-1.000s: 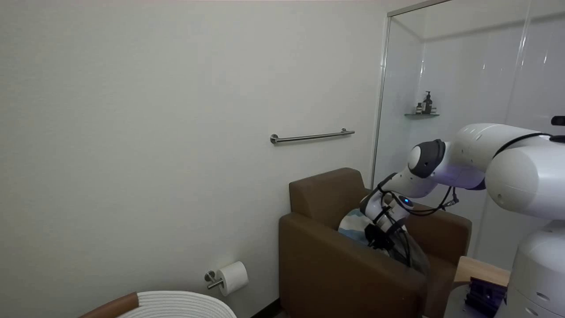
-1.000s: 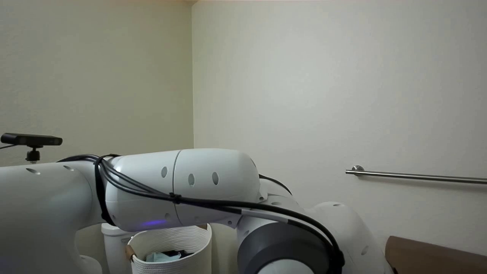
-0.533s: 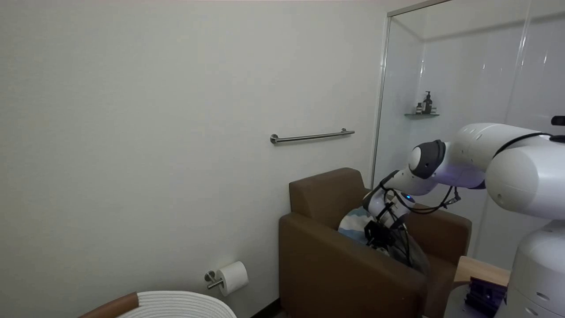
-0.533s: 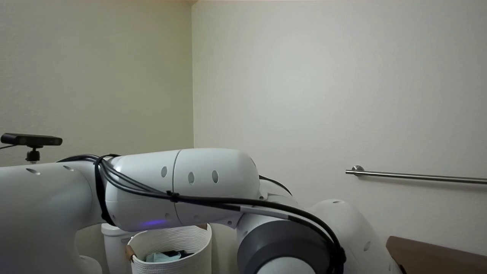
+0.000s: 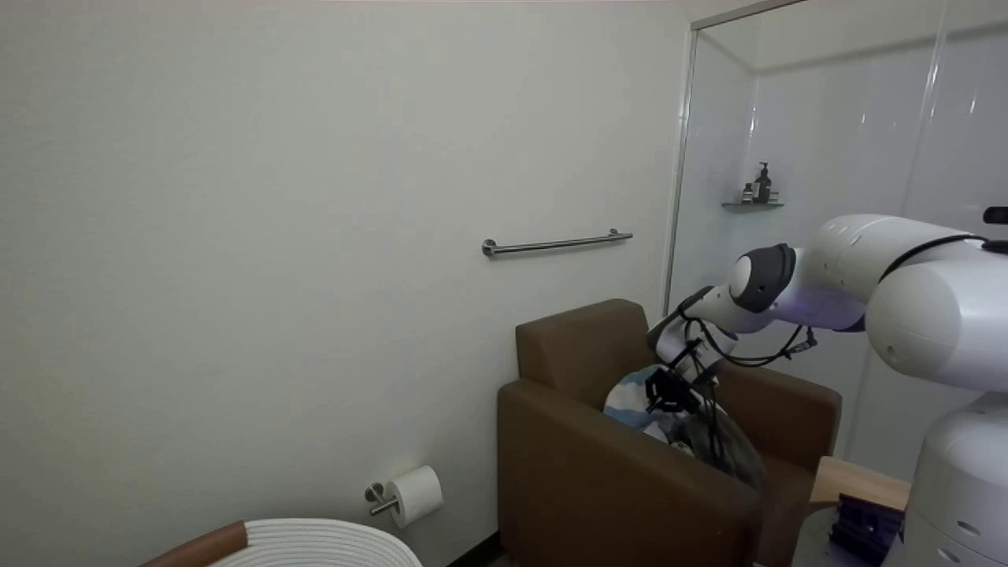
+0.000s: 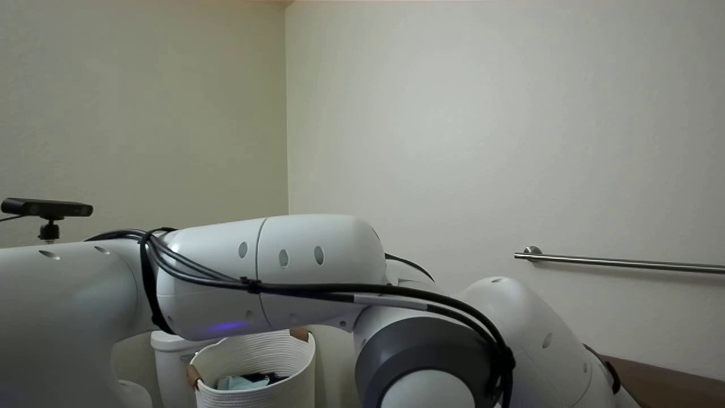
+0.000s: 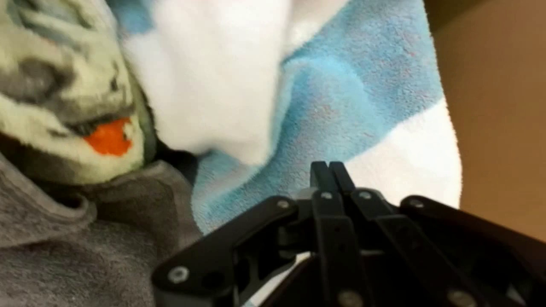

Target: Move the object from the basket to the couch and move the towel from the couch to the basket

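A blue-and-white towel lies on the brown couch; it also shows in an exterior view. A grey cloth and a pale green item with grey and orange marks lie beside it. My gripper is above the towel, its fingertips together with nothing seen between them. It also shows over the seat in an exterior view. The white rope basket with brown handles holds light blue cloth and dark cloth; its rim also shows in an exterior view.
The couch arms and back surround the gripper. A towel bar and a toilet paper roll are on the wall. A wood-topped stand with a dark device is by the robot base. A white toilet stands behind the basket.
The arm and gripper have risen a little off the couch seat. More of the towel and grey cloth shows below the gripper. The cloths on the couch stay about where they were.
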{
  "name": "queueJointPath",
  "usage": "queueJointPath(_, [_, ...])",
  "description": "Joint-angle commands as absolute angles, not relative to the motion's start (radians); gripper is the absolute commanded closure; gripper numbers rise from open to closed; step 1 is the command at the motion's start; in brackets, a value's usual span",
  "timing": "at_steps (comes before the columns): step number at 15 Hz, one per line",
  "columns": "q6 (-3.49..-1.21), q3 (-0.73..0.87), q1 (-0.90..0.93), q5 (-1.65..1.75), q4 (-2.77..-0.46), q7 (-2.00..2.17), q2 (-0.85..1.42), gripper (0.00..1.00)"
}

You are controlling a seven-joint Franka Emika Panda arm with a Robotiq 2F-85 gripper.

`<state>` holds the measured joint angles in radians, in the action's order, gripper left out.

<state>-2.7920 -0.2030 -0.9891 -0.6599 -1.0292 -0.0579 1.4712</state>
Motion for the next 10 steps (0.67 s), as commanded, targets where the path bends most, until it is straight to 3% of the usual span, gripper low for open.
queueJointPath(1, [-2.825,-0.243,-1.009,-0.689,-1.108,-0.083,1.371,0.96])
queueJointPath(5, [-2.984,-0.405,-1.099,-0.743,-1.18,-0.231,1.294,0.96])
queueJointPath(7, [-3.024,-0.402,-1.097,-0.724,-1.182,-0.216,1.301,0.95])
queueJointPath(8, [-3.004,-0.373,-1.088,-0.706,-1.181,-0.185,1.311,0.7])
queueJointPath(10, [-2.919,-0.281,-1.054,-0.674,-1.165,-0.125,1.354,0.63])
